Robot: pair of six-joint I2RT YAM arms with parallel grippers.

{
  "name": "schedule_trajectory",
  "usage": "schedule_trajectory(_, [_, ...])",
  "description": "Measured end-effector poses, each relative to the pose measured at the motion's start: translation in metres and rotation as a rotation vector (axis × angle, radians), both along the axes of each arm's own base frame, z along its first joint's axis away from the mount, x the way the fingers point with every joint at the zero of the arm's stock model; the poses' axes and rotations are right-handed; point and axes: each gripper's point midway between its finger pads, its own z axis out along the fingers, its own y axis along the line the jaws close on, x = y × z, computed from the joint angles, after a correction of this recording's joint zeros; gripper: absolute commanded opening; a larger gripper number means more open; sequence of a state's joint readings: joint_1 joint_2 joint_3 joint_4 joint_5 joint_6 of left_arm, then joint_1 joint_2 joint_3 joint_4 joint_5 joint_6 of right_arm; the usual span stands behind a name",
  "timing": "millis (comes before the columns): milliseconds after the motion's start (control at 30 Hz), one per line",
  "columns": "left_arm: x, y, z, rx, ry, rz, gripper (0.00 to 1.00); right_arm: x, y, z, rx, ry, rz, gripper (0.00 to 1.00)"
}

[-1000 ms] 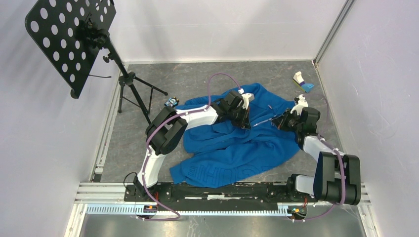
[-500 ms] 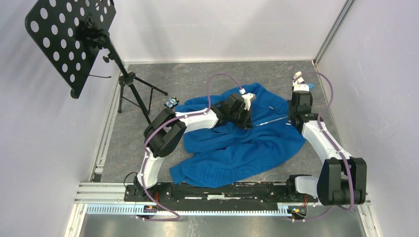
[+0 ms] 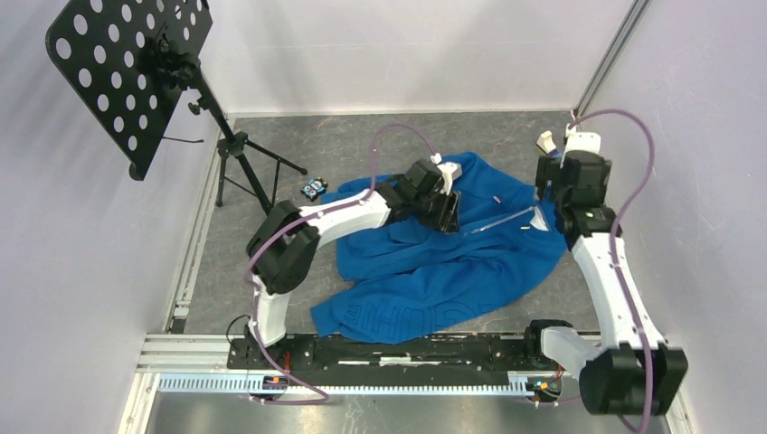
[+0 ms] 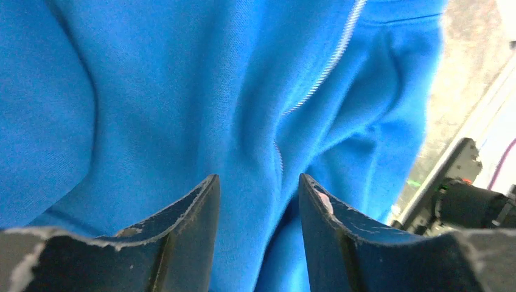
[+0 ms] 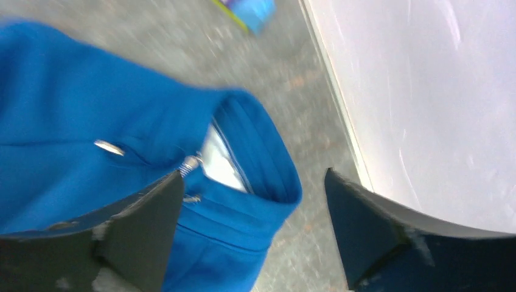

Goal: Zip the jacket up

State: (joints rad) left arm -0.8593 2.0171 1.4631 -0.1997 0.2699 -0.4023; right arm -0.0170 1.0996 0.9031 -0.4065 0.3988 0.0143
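Note:
The bright blue jacket (image 3: 434,267) lies crumpled on the grey floor, its pale zipper (image 3: 503,218) running toward the collar at the right. My left gripper (image 3: 447,213) hovers low over the jacket's middle. In the left wrist view it (image 4: 258,177) is open, with a fabric fold and the zipper (image 4: 331,61) beneath it. My right gripper (image 3: 553,185) stands raised by the collar. In the right wrist view it (image 5: 254,172) is wide open above the collar's white lining (image 5: 222,163), with the zipper slider (image 5: 190,163) beside its left finger and nothing held.
A perforated black music stand (image 3: 127,72) on a tripod (image 3: 246,167) stands at the back left. A small blue item (image 3: 314,188) lies by the jacket's left edge. A white and blue object (image 3: 553,150) sits in the back right corner. White walls (image 5: 426,91) close in on the right.
My right gripper moved right along the zipper toward the collar, then opened and rose. My left gripper opened, letting go of the fabric, and shifted slightly away.

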Motion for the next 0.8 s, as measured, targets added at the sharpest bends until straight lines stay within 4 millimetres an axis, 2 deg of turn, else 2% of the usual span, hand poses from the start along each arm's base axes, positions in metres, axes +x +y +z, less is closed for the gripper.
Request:
schedule_trajectory(67, [-0.001, 0.007, 0.030, 0.000, -0.041, 0.001, 0.62, 0.005, 0.013, 0.046, 0.045, -0.133, 0.064, 0.98])
schedule_trajectory(167, [-0.006, 0.015, 0.109, -0.072, -0.159, -0.007, 0.67, 0.005, 0.036, 0.125, 0.111, -0.346, 0.174, 0.98])
schedule_trajectory(233, [-0.017, 0.026, 0.183, -0.160, -0.275, -0.020, 0.74, -0.001, 0.051, 0.180, 0.149, -0.488, 0.246, 0.98])
schedule_trajectory(267, [-0.024, 0.032, 0.214, -0.202, -0.326, -0.029, 0.98, -0.006, 0.058, 0.204, 0.165, -0.547, 0.283, 0.98])
schedule_trajectory(300, [-0.036, 0.041, 0.253, -0.259, -0.389, -0.038, 1.00, -0.011, 0.062, 0.223, 0.173, -0.593, 0.309, 0.98])
schedule_trajectory(333, [-0.047, 0.052, 0.289, -0.312, -0.455, -0.048, 1.00, -0.019, 0.070, 0.249, 0.188, -0.663, 0.352, 0.98])
schedule_trajectory(433, [-0.083, 0.094, 0.378, -0.455, -0.614, -0.048, 1.00, -0.041, 0.083, 0.288, 0.198, -0.782, 0.426, 0.98])
schedule_trajectory(533, [-0.113, 0.139, 0.451, -0.566, -0.767, -0.033, 1.00, -0.071, 0.091, 0.318, 0.192, -0.896, 0.481, 0.98])
schedule_trajectory(633, [-0.143, 0.180, 0.504, -0.661, -0.898, -0.020, 1.00, -0.104, 0.094, 0.347, 0.174, -1.019, 0.508, 0.98])
schedule_trajectory(733, [-0.166, 0.213, 0.530, -0.712, -0.983, -0.010, 1.00, -0.133, 0.094, 0.376, 0.154, -1.135, 0.523, 0.98])
schedule_trajectory(800, [-0.176, 0.229, 0.539, -0.734, -1.021, 0.003, 1.00, -0.145, 0.095, 0.385, 0.145, -1.183, 0.530, 0.98])
